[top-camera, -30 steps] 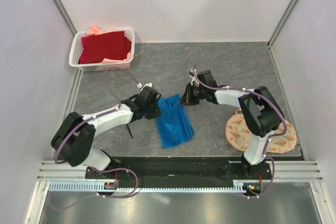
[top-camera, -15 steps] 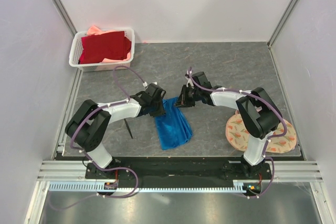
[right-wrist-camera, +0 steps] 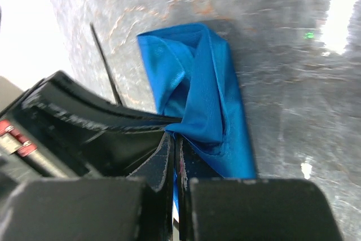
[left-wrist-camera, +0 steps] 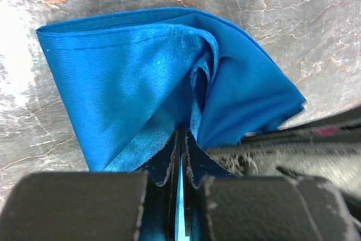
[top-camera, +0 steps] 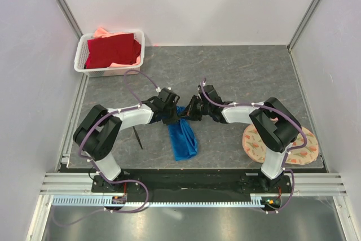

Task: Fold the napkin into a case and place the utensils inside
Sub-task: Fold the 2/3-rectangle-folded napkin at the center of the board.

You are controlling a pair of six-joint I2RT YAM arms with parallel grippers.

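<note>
The napkin [top-camera: 181,137], bright blue and gathered into a long, loosely layered strip, lies on the grey marbled worktop [top-camera: 242,71] about midway between its left and right edges, nearer the near edge than the far one. Its far end is bunched and lifted where both arms meet it. The left pincer [top-camera: 172,118] is clamped on that end from the left; its wrist view shows the fingers pressed together with a sliver of blue cloth [left-wrist-camera: 135,77] caught between them [left-wrist-camera: 180,142]. The right pincer [top-camera: 190,114] grips the same end from the right, just beside the left one, its fingers closed on a raised fold [right-wrist-camera: 174,139] of the cloth [right-wrist-camera: 206,83]. One thin black utensil [top-camera: 137,137] lies flat on the worktop to the left of the napkin, apart from it. A white plastic basket [top-camera: 107,72] sits in the far left corner with a dark red cloth [top-camera: 113,50] in it. A round peach floral mat [top-camera: 255,142] lies at the near right corner, partly under the right arm.
</note>
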